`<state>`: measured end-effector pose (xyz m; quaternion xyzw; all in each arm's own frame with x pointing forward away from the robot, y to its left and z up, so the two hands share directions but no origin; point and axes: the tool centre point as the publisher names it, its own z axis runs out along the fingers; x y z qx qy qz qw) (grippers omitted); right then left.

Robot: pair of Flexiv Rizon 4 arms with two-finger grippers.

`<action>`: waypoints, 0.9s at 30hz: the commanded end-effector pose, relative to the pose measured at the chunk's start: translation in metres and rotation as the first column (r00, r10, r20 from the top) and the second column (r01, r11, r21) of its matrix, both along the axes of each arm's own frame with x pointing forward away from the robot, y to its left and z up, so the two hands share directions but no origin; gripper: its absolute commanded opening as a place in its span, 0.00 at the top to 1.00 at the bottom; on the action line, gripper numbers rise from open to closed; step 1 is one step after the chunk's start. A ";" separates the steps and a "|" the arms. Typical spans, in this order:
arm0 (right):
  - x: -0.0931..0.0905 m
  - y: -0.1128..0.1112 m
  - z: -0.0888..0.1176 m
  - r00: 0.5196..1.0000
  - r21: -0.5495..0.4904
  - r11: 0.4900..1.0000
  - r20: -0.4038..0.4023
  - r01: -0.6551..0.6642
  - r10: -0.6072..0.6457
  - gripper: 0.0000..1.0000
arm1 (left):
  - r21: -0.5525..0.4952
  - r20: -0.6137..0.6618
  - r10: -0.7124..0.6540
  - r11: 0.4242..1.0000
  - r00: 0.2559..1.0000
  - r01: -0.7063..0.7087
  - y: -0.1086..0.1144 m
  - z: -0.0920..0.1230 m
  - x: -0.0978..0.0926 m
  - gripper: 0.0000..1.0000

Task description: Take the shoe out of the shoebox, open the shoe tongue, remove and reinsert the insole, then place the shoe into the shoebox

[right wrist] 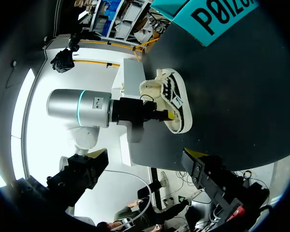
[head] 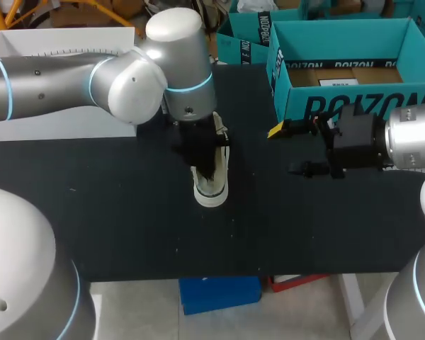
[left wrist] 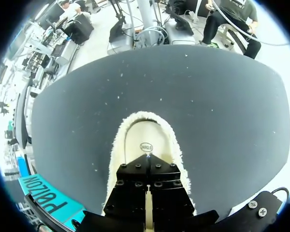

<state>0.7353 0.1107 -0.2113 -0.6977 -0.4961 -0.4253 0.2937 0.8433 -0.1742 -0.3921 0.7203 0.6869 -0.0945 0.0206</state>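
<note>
black table (head: 92, 212); shoe (head: 211, 190) mostly hidden under left gripper (left wrist: 147, 162)

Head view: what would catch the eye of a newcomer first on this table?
A cream shoe sits in the middle of the black table, with the left claw pushed down into its opening. At the table's far right is an open teal shoebox, and the right claw hangs open just in front of it.
</note>
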 end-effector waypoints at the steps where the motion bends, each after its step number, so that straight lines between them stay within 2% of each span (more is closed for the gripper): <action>1: 0.001 0.001 0.000 1.000 0.000 1.000 0.000 0.000 0.000 0.00 | 0.012 0.018 0.000 1.000 1.000 0.000 0.011 0.020 -0.008 1.00; 7: 0.001 0.001 0.000 1.000 0.000 1.000 0.000 0.000 0.000 0.00 | 0.033 0.017 -0.001 0.999 1.000 0.000 0.017 0.015 -0.010 1.00; 27: 0.001 0.001 0.000 1.000 0.000 1.000 0.000 0.000 0.000 0.00 | 0.070 -0.009 -0.016 0.997 1.000 0.017 0.011 -0.015 -0.009 1.00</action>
